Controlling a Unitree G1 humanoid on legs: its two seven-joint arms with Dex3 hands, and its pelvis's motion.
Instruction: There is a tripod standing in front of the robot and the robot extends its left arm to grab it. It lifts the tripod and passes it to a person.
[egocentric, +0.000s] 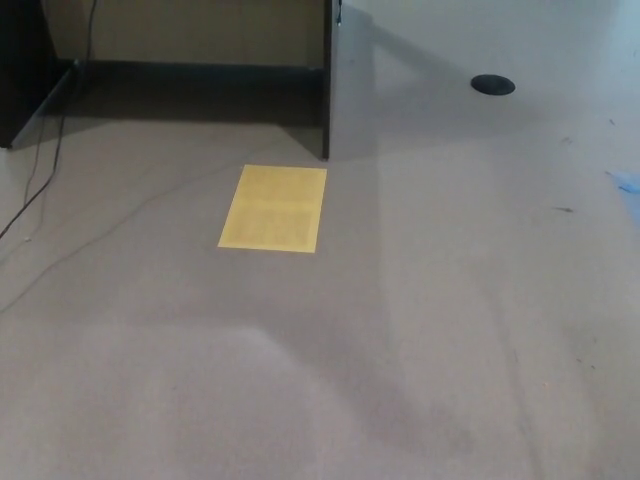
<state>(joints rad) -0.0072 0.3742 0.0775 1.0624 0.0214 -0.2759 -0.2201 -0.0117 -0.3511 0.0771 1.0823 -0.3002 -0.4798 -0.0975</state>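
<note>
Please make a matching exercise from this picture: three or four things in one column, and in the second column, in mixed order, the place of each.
Things
1. flat yellow rectangular sheet
2. small black round disc
3. thin dark cable
4. pale blue patch

Places
A. right edge of the picture
B. left side, trailing over the floor
C. floor, near the middle
D. upper right

Pairs: 1-C, 2-D, 3-B, 4-A

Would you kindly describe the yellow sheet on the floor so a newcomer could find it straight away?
Start at the dark vertical panel edge near the top centre. Just below its foot, a flat yellow rectangular sheet lies on the grey floor. It is the only brightly coloured patch there, unlike the small black disc far right.
</note>
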